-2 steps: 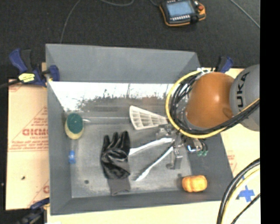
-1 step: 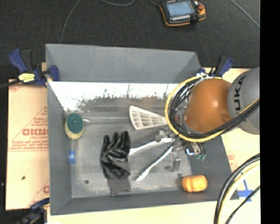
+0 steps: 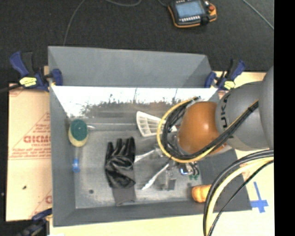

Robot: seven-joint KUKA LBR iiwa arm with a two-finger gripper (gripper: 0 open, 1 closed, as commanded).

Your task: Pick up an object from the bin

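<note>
Arm (image 3: 239, 120) by bin's (image 3: 129, 69) right wall, black glove (image 3: 120, 162) mid-floor

A dark floor (image 3: 129, 27) lies behind, with an orange-and-black handheld controller (image 3: 191, 11) on it.

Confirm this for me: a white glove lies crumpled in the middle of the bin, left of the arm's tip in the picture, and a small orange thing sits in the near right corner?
Not quite: the camera view shows the glove is black, not white. Otherwise right: it lies crumpled in the middle of the bin, left of the gripper, with the small orange thing in the near right corner.
</note>
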